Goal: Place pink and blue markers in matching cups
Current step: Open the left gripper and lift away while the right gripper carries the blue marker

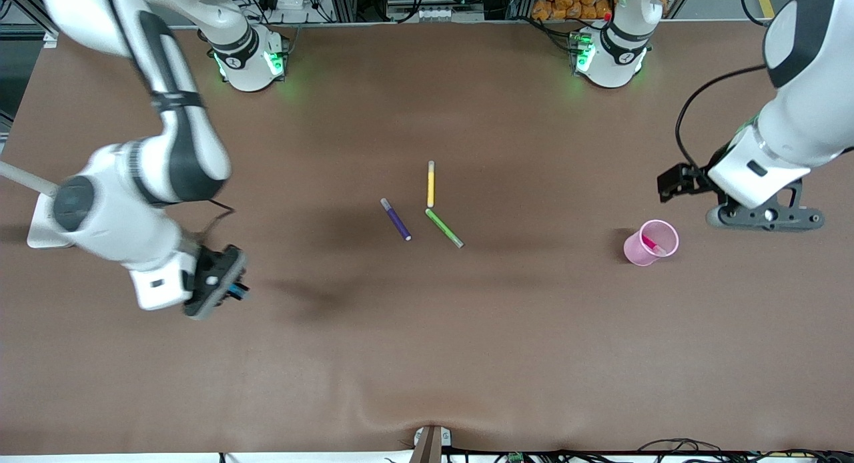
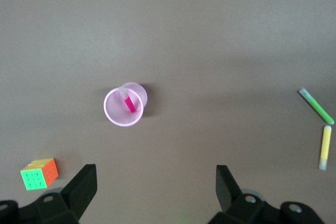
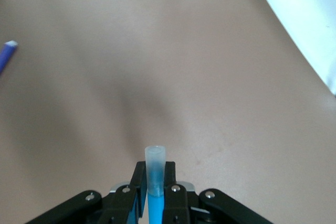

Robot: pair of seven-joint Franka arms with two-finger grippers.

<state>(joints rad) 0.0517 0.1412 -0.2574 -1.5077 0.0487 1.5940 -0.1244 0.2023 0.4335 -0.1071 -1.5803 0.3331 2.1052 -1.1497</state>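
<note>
My right gripper (image 1: pixel 230 286) hangs over bare table toward the right arm's end, shut on the blue marker (image 3: pixel 155 167), whose greyish end sticks out past the fingers. A bit of its blue shows in the front view (image 1: pixel 238 290). The pink marker (image 1: pixel 650 243) stands tilted inside the pale pink cup (image 1: pixel 642 252), toward the left arm's end; both also show in the left wrist view, the marker (image 2: pixel 129 103) in the cup (image 2: pixel 118 117). My left gripper (image 1: pixel 764 217) is open and empty, over the table beside the pink cup. The light blue cup is out of view.
A purple pen (image 1: pixel 395 219), a yellow pen (image 1: pixel 431 184) and a green pen (image 1: pixel 444 227) lie near the table's middle. A colourful puzzle cube (image 2: pixel 38 173) sits near my left gripper. A white flat object (image 1: pixel 43 231) lies at the right arm's end.
</note>
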